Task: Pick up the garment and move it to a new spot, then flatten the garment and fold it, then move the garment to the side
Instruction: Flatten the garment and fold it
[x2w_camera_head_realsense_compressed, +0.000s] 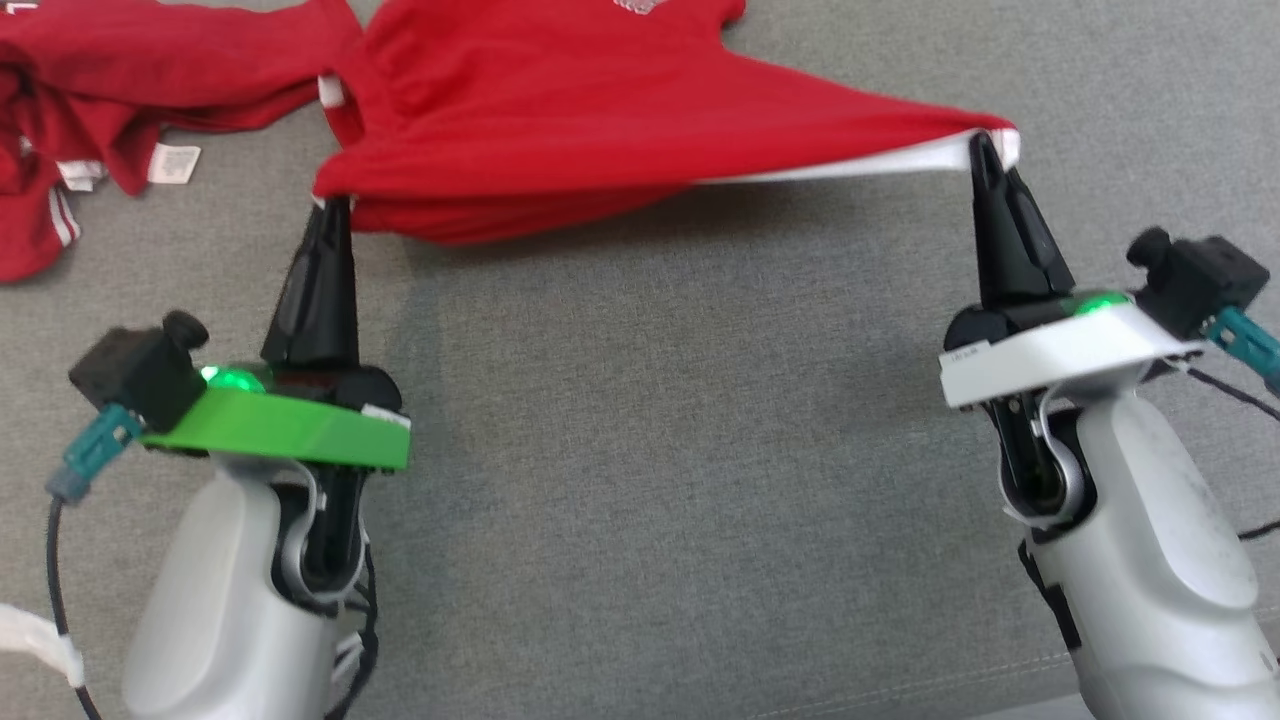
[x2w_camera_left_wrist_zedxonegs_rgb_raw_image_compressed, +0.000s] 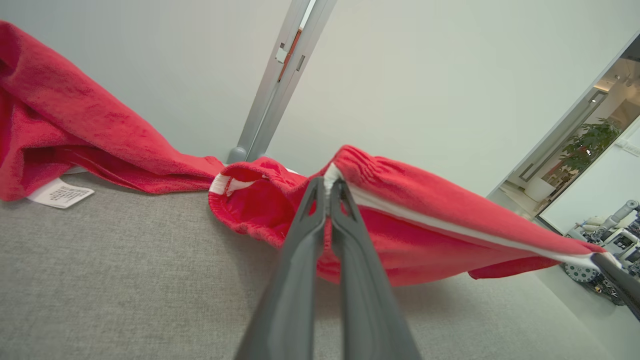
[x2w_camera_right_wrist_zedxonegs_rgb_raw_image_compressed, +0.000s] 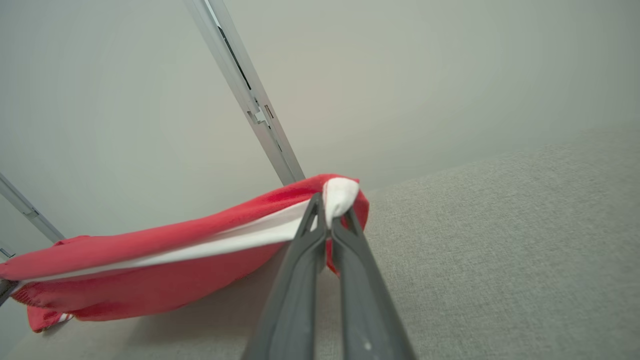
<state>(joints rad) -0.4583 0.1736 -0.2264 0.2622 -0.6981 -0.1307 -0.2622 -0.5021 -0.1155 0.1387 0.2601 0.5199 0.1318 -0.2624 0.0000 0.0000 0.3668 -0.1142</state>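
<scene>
Left tool (x2w_camera_head_realsense_compressed: 335, 203): fingers together, clamped on one corner of the red garment (x2w_camera_head_realsense_compressed: 560, 110) at its near edge. Right tool (x2w_camera_head_realsense_compressed: 987, 140): fingers together, clamped on the opposite corner, with white trim showing at the pinch. The near edge is stretched taut between the two tools and held off the grey table (x2w_camera_head_realsense_compressed: 650, 450), with a shadow beneath. The far part of the garment lies on the table, toward the top of the head view. A second red garment (x2w_camera_head_realsense_compressed: 120, 90) is crumpled at upper left, close beside the first, with a white label (x2w_camera_head_realsense_compressed: 173, 163) at its edge.
</scene>
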